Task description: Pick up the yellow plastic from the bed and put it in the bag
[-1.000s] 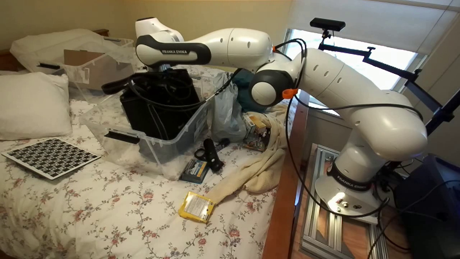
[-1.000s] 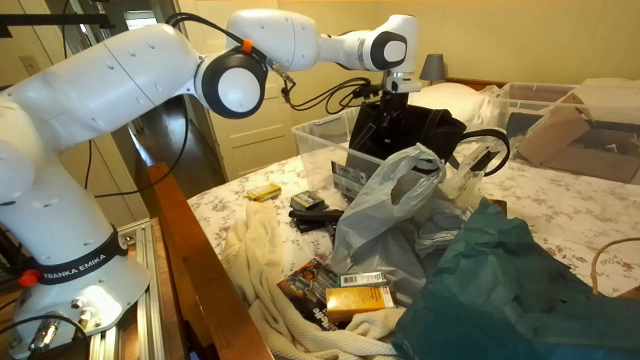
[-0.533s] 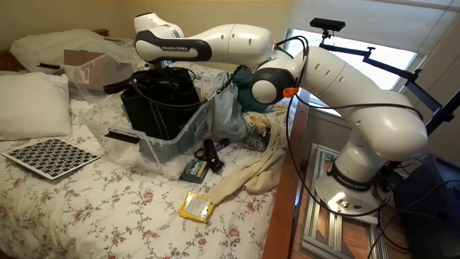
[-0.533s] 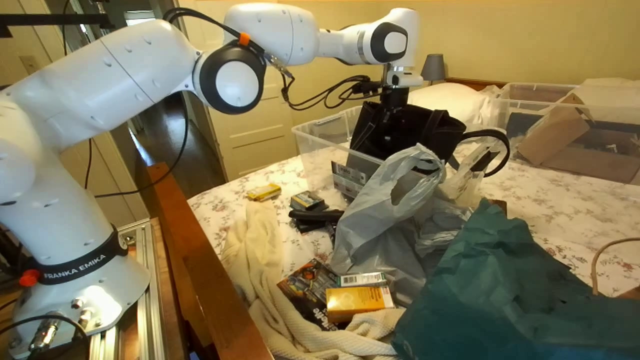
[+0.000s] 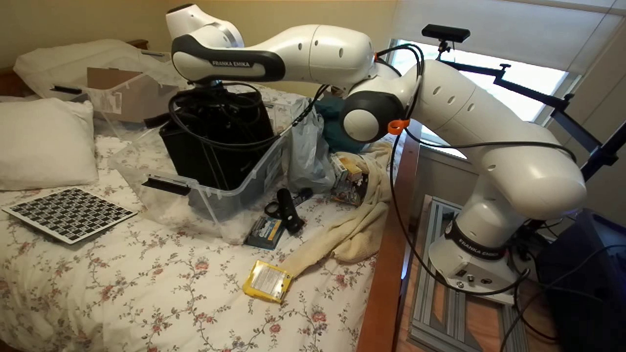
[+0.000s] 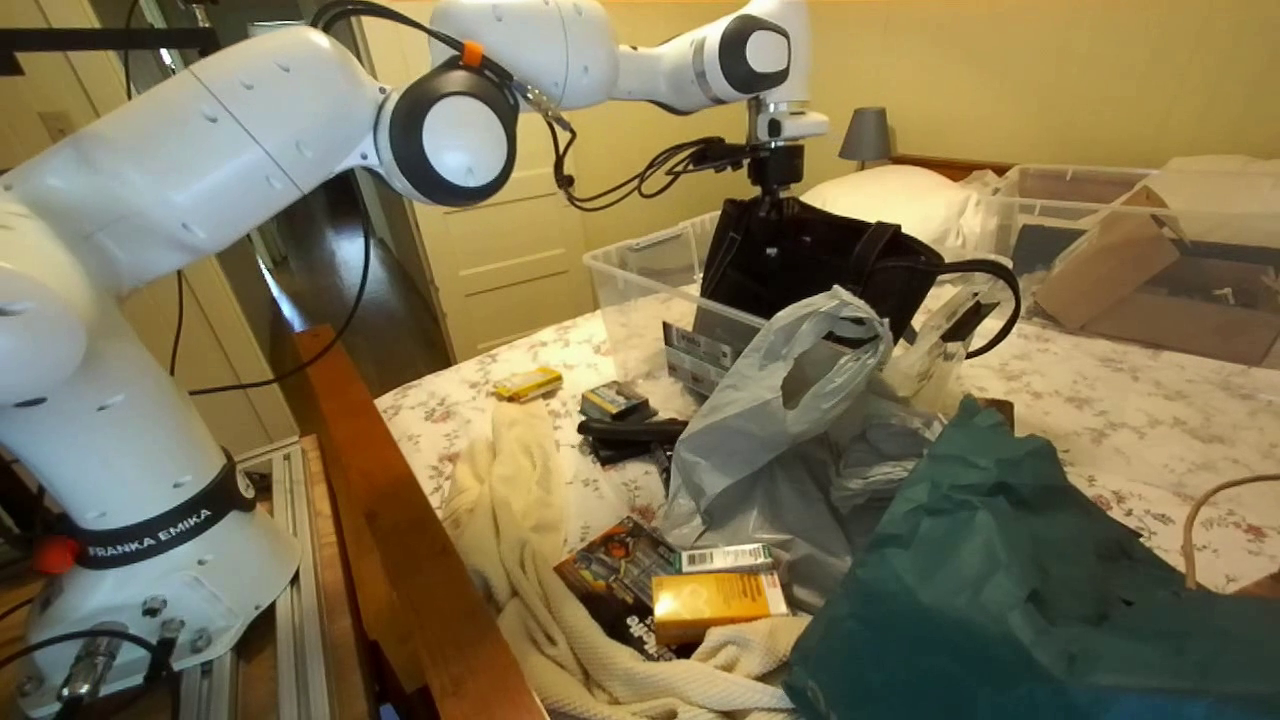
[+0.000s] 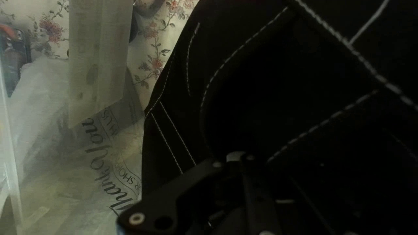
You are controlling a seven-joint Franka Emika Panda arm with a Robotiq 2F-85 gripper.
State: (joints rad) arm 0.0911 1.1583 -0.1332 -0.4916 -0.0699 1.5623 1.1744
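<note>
The yellow plastic [image 5: 267,282] lies flat on the flowered bed [image 5: 161,298], beside the end of the cream cloth. It also shows on the bed in an exterior view [image 6: 528,385]. The black bag [image 5: 220,156] stands tilted inside a clear plastic bin; it also shows in an exterior view [image 6: 790,265] and fills the right of the wrist view [image 7: 183,98]. My gripper [image 6: 772,205] points down at the bag's rim, far from the yellow plastic. In the wrist view the gripper [image 7: 235,157] is dark against the black fabric, and its fingertips are hard to make out.
The clear bin [image 5: 205,198] surrounds the bag. A grey plastic bag [image 6: 770,460] and a green bag [image 6: 1010,580] lie beside it. A blue box [image 5: 265,232], a black gadget [image 5: 289,210] and a cream cloth [image 5: 357,230] lie near the wooden bed rail [image 5: 386,274].
My gripper has risen from inside the bag to its rim and shifted slightly. The yellow plastic has not moved.
</note>
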